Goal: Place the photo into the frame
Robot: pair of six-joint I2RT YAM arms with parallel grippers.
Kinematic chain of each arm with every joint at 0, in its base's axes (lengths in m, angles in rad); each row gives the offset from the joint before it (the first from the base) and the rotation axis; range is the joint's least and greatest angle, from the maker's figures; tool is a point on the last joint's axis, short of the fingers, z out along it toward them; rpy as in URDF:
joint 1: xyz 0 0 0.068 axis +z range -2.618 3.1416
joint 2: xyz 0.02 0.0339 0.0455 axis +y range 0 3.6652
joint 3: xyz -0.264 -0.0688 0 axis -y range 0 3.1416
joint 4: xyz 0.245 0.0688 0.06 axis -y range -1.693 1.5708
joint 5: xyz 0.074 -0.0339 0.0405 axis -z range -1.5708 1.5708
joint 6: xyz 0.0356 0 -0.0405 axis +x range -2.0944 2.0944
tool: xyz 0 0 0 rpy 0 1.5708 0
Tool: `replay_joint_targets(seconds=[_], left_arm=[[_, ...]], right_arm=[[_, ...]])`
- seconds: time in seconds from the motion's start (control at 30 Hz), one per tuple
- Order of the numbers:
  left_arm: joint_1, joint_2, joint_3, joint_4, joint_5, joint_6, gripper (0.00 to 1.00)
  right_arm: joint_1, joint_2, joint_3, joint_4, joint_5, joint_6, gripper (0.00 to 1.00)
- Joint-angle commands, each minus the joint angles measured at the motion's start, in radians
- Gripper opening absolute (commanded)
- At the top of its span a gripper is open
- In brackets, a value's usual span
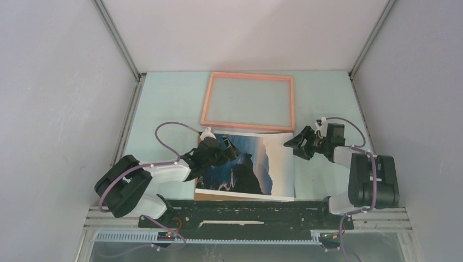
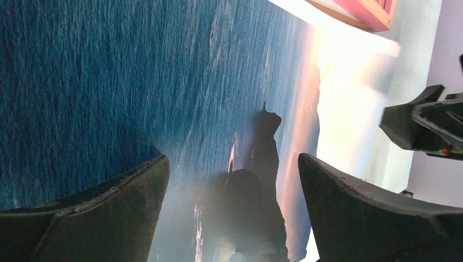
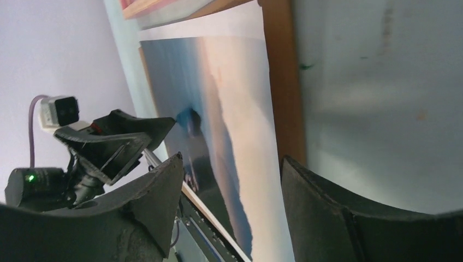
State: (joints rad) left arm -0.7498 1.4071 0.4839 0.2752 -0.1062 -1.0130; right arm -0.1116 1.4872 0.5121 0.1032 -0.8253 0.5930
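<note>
From above, the large rectangular picture frame with the thin salmon-pink border [image 1: 251, 75] lies flat at the far middle of the pale green bench [image 1: 164, 98]. The thin rectangular paper photo of a dark rock against blue sky and white mist [image 1: 256, 158] lies face up just near of it. The photo's far edge runs close along the frame's near border. The left arm [image 1: 158, 174] reaches in from the near left, and its jaws sit over the photo's blue part. The right arm [image 1: 355, 164] reaches in from the near right, with its jaws at the photo's far right corner.

In the left wrist view, the left jaws stand wide apart with nothing between them. The blue, grainy surface of the photo [image 2: 136, 82] fills the picture beneath them; whether they touch it I cannot tell. A corner of the frame [image 2: 377, 11] shows beyond the photo, and the black right jaws show at the right edge.

In the right wrist view, the right jaws are apart and hold nothing. A plain brown backing board [image 3: 283, 82] peeks out as a narrow strip along the photo's right edge, and that edge lies in the gap between the jaws. The left jaws are seen across the photo.
</note>
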Motion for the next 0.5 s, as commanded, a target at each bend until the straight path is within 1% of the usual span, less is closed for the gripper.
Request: replay_joint_targets(seconds=[0.0,0.17,0.3,0.43,0.47], left_arm=[[-0.014,0.023,0.011,-0.060,-0.042,0.013,1.00],[-0.030,0.016,0.017,-0.065,-0.060,0.026,1.00],[-0.043,0.014,0.024,-0.068,-0.071,0.040,1.00],[-0.055,0.007,0.027,-0.069,-0.082,0.053,1.00],[-0.058,0.005,0.027,-0.069,-0.084,0.054,1.00]], right_arm=[[0.044,-0.106,-0.010,-0.008,-0.047,0.031,0.71],[0.089,-0.193,-0.022,-0.026,-0.017,0.037,0.65],[0.152,-0.234,-0.020,-0.030,0.087,-0.015,0.60],[0.201,-0.210,0.000,-0.037,0.166,-0.055,0.48],[0.211,-0.200,0.005,-0.028,0.174,-0.058,0.44]])
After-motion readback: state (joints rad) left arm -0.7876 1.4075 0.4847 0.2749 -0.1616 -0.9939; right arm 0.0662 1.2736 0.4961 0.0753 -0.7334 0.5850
